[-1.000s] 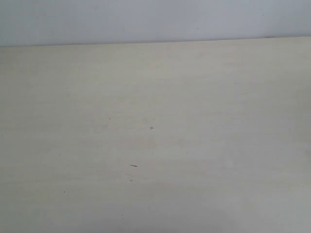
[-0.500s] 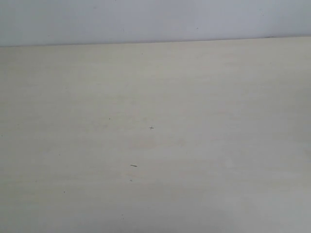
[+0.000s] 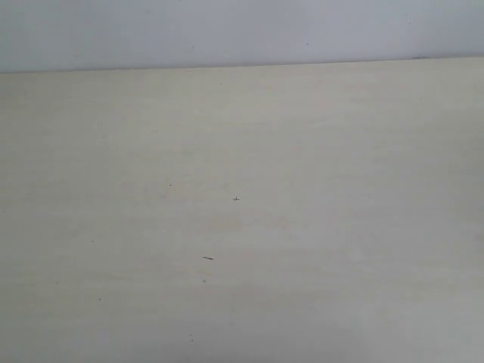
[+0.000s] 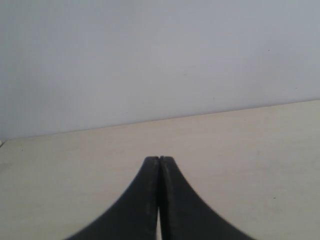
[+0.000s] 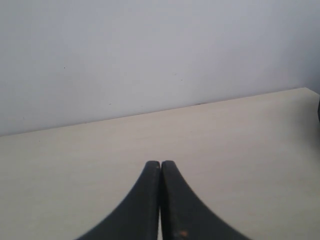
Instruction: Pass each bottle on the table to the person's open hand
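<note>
I see the black left gripper (image 4: 159,159) pinched fully closed, holding nothing, above the pale beige wood-grain table (image 3: 302,151). Black right gripper (image 5: 160,163) same: fingers pressed together, empty. Table runs back to the grey-white wall (image 3: 227,30).

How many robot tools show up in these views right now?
2. The left tool shows shut in its own wrist view, the right tool shut in its own; neither appears in the exterior view.

Table (image 3: 318,227) open throughout; wall (image 3: 227,30) bounds far edge.
</note>
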